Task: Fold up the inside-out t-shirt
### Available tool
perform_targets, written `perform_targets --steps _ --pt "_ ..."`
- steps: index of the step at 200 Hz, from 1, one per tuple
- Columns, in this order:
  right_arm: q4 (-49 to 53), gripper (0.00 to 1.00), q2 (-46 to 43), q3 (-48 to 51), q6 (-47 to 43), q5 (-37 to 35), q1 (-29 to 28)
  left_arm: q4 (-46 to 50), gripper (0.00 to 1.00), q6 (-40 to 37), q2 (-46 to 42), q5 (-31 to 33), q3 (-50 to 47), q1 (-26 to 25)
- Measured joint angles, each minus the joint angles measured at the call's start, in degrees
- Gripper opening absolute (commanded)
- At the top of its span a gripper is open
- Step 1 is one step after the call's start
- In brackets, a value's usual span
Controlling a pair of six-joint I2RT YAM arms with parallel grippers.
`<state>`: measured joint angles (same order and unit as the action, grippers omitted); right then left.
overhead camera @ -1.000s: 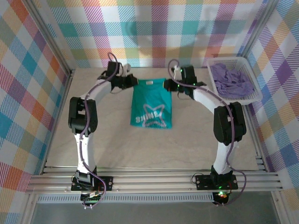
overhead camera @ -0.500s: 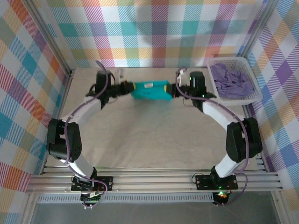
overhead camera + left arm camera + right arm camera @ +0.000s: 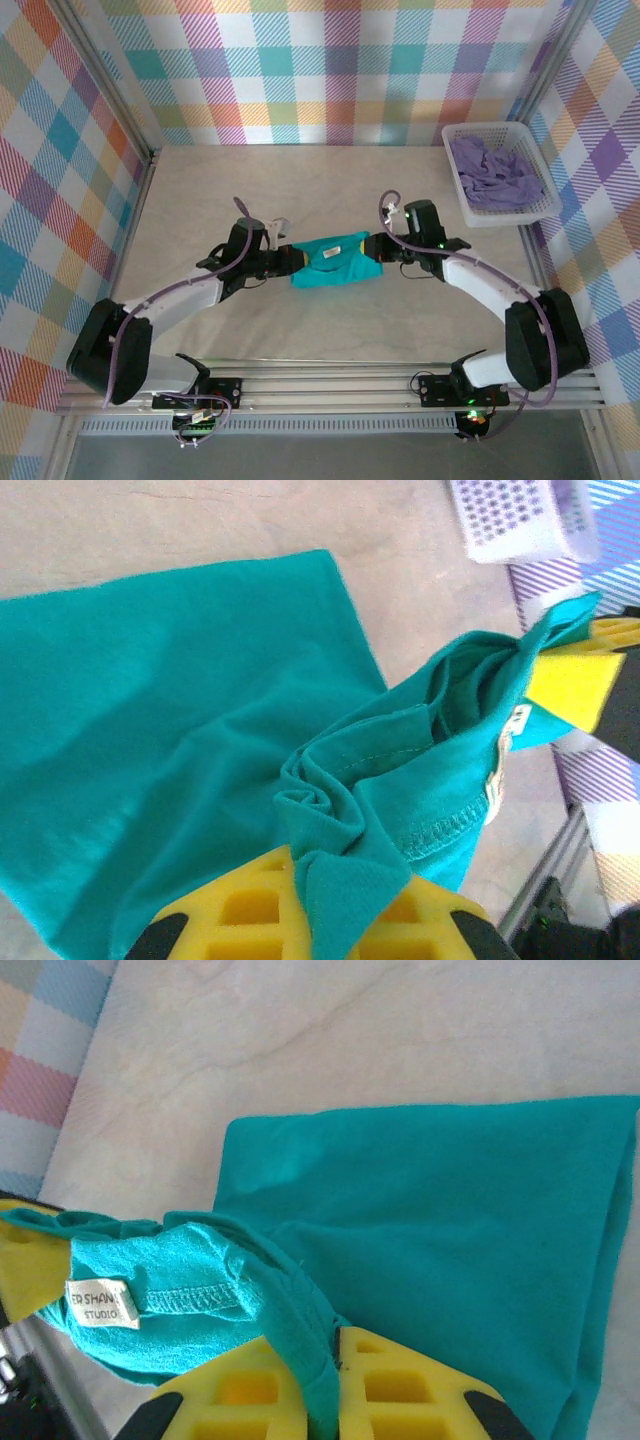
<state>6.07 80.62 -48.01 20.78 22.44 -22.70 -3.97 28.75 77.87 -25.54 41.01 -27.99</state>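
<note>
Teal cotton is stretched between the two arms near the middle of the surface (image 3: 330, 190), a little toward the near edge. This is the t-shirt (image 3: 335, 265), gathered into a short, wide bundle.

The left jaws are pinching a bunched fold at the left end of it. The left wrist view shows cloth wedged between the yellow pads and curling up over them. The right jaws are pressed onto the opposite end in the same way, with a ridge of fabric running down between their pads.

Holding both ends at once keeps the lifted edge fairly straight, so it can be laid down as one line rather than sagging in the middle.

Under and beyond the held edge, both wrist views show a flat, smooth layer of the same shirt resting on the surface. That suggests the fold is partly made, with the raised edge being carried across the part that lies flat.

A small pale label (image 3: 100, 1303) and a line of stitching face outward along the held edge, which fits a shirt turned inside out.

The left arm (image 3: 180, 300) and the right arm (image 3: 480, 285) both reach low and inward.

A white basket (image 3: 535, 205) holding a purple garment (image 3: 495, 172) sits well apart at the far right, clear of the work.
</note>
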Motion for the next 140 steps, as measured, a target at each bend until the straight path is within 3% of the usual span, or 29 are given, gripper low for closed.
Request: perform_targets --steps 66,112,140 --pt "8.46 0.2 21.99 -19.91 -2.23 -4.9 -0.07 2.4 0.1 0.39 14.36 4.13 8.52 7.19" --pt "14.23 0.39 36.96 -32.63 -3.56 -8.7 0.17 3.87 0.37 0.15 25.35 8.46 14.21 8.74" --pt "17.64 0.49 38.1 -35.26 -5.25 -12.07 0.55 5.68 0.55 -1.09 26.58 10.86 18.36 9.73"
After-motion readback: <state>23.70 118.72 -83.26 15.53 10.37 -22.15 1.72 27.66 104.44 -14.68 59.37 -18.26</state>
